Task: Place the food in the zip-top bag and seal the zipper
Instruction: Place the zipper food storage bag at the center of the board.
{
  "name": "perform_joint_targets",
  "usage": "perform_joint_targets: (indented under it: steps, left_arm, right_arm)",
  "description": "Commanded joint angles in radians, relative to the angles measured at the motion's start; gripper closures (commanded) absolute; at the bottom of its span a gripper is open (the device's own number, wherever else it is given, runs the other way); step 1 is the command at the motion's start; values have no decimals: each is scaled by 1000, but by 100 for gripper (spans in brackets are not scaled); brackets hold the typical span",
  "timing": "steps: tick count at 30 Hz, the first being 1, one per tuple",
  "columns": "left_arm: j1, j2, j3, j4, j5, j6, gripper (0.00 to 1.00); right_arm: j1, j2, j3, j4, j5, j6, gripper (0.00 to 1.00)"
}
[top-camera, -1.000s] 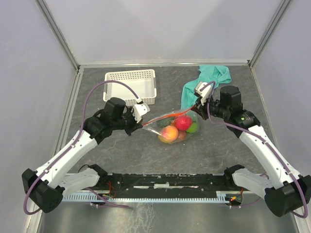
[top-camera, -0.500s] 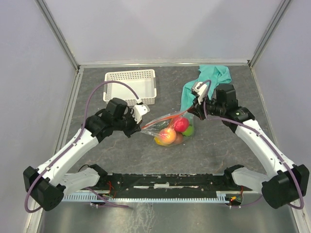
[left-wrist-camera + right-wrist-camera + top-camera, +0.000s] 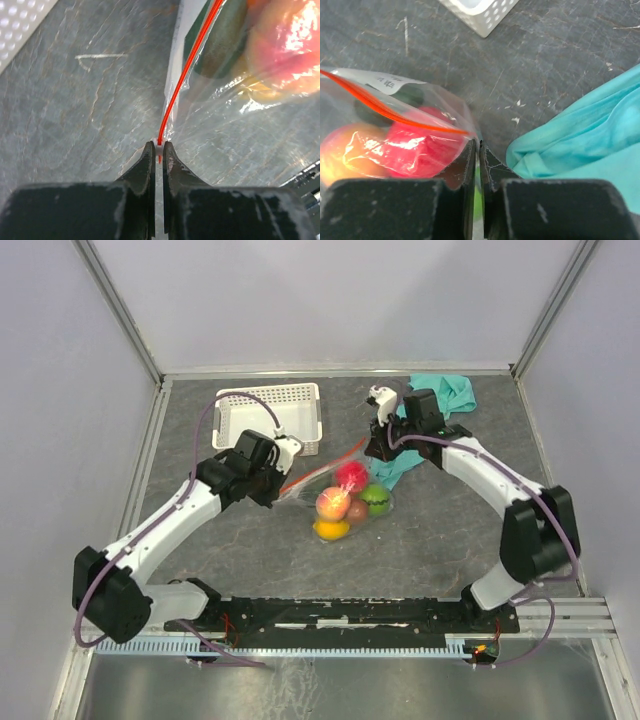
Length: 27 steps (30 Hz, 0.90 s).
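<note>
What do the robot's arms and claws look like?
The left arm and the right arm have white links, black joints and a loose purple cable. The left claw and the right claw have two flat black fingers with scuffed edges.

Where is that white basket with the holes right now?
In the top view, the white basket sits back-left on the table, just beyond the left gripper, apart from the zip-top bag.

Clear, crinkly plastic of the zip-top bag (image 3: 312, 487) throws glossy highlights over the smooth, shiny food (image 3: 352, 480); its zipper (image 3: 187, 70) is a sleek red-orange strip. The worktop (image 3: 440, 530) looks matt, veined like grey stone. A teal cloth (image 3: 455, 390) lies soft and creased near the far right corner.
</note>
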Motion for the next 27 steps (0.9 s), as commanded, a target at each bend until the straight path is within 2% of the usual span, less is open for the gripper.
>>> perform_joint_targets:
  steps: [1, 3, 8, 10, 12, 15, 17, 20, 21, 22, 23, 27]
  left_arm:
    - [61, 34, 27, -8, -116, -132, 90]
    - [68, 28, 17, 13, -126, -149, 86]
    - [71, -32, -4, 76, -152, -208, 65]
    - [72, -71, -19, 104, -166, -233, 56]
    - [72, -105, -30, 122, -172, -249, 47]
    - [72, -156, -43, 138, -182, -272, 40]
    - [71, -198, -60, 154, -209, -289, 36]
    - [71, -283, -93, 191, -286, -317, 26]
    - [70, -313, -105, 207, -317, -330, 20]
    - [71, -347, -115, 220, -346, -348, 8]
    - [71, -377, -124, 231, -376, -365, 0]
    - [71, -509, -178, 273, -439, -409, 0]
  right_arm:
    - [2, 110, 119, 56, 72, 97, 85]
    - [1, 146, 143, 73, 91, 138, 81]
    - [2, 135, 155, 110, 108, 213, 65]
    - [2, 102, 143, 116, 107, 226, 58]
    - [-2, 63, 142, 96, 121, 254, 55]
    - [-10, 7, 134, 45, 150, 285, 47]
    - [-15, -49, 110, 25, 190, 297, 32]
    - [-24, -172, 34, 37, 282, 306, 28]
    - [-26, -217, 8, 43, 319, 308, 10]
    - [-28, -261, -16, 44, 355, 308, 1]
    - [-29, -307, -38, 36, 390, 309, 0]
    - [-32, -468, -111, -30, 550, 318, 1]
